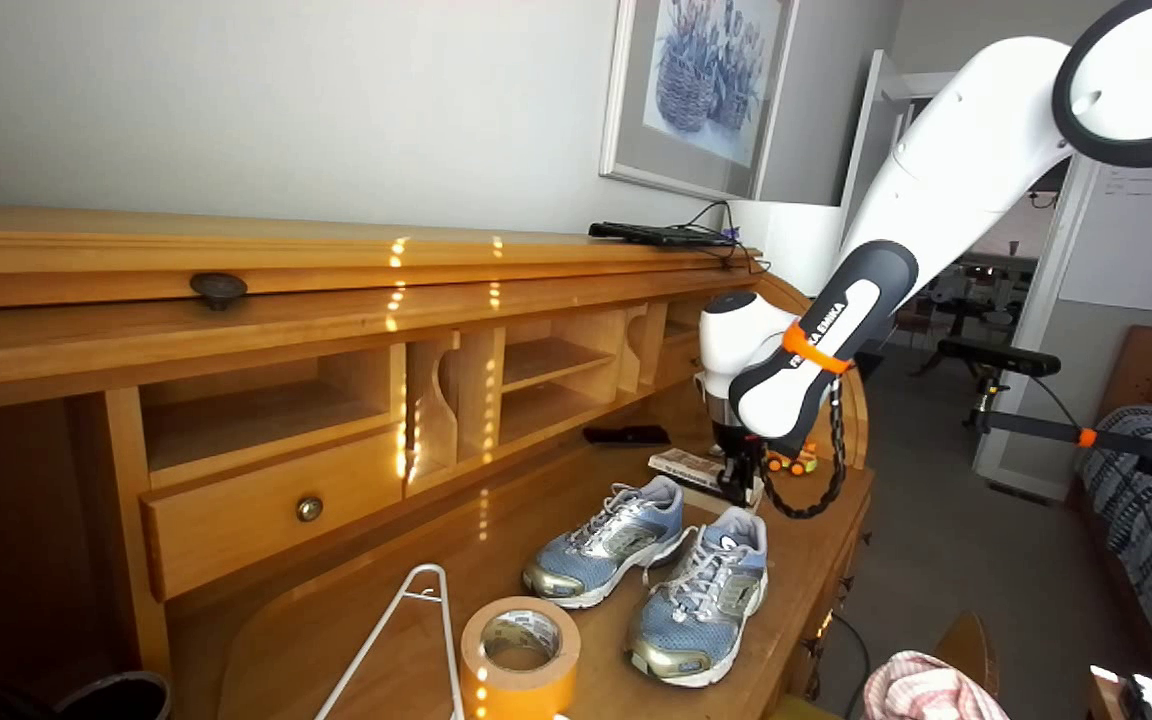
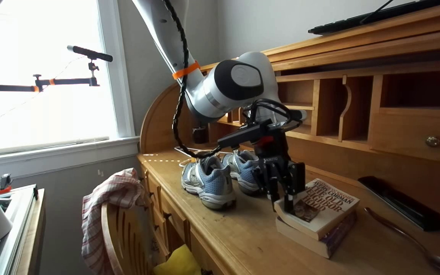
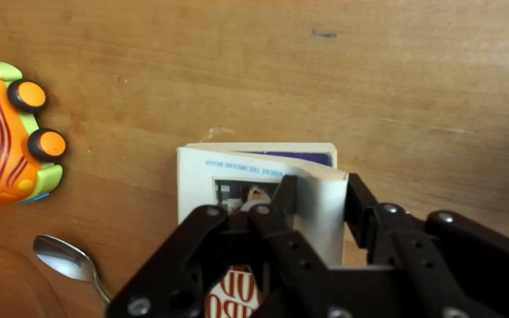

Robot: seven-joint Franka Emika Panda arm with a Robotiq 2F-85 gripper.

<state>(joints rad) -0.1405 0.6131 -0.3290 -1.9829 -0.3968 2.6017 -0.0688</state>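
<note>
One white book [image 2: 330, 204] on a lower book [image 2: 304, 240] between the front and back edges of the bench [image 2: 250, 233] has its spine side pinched by the fingers [image 3: 359, 207], and it looks light, bendy and slick, so its firm spine seems best to hold.

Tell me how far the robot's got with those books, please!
Done: the gripper is around the edge of the top book. In hand: that edge, bent and seemingly pinched. Left, I'd guess: lifting it off, since most of it rests on the lower book.
</note>
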